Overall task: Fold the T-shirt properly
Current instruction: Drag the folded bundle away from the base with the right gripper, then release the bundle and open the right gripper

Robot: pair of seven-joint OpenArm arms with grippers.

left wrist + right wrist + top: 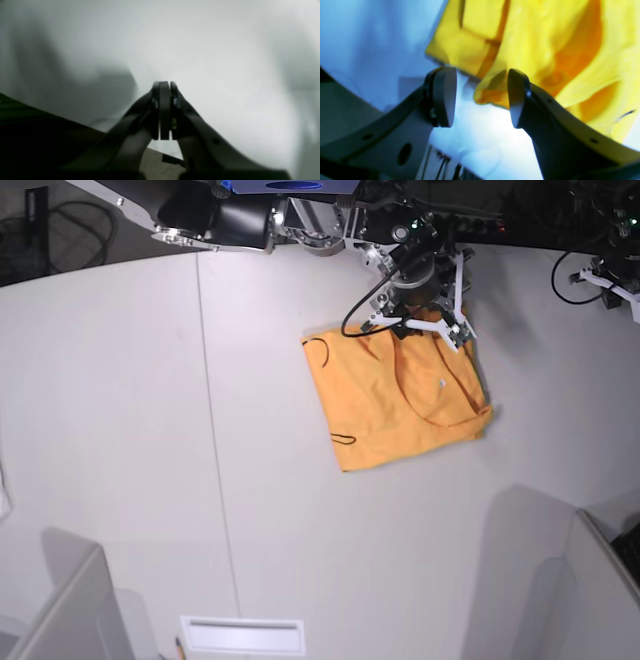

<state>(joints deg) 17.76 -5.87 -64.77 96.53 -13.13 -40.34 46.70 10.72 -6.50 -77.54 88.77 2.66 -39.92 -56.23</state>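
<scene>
In the left wrist view, the left gripper is seen with its dark fingers pressed together on nothing, above a blurred pale grey surface. In the right wrist view, the right gripper is seen spread wide, its two dark rounded pads apart; the soft, creased yellow-orange cloth of the T-shirt is bunched just beyond them, one folded corner lying between the pads, and no grip on it is seen. In the base view, the T-shirt is seen folded into a rough rectangle lying toward the far edge of the white surface, tilted, its long axis running roughly from left to right, with the right end slightly farther away. The right gripper is poised over the shirt's far edge.
</scene>
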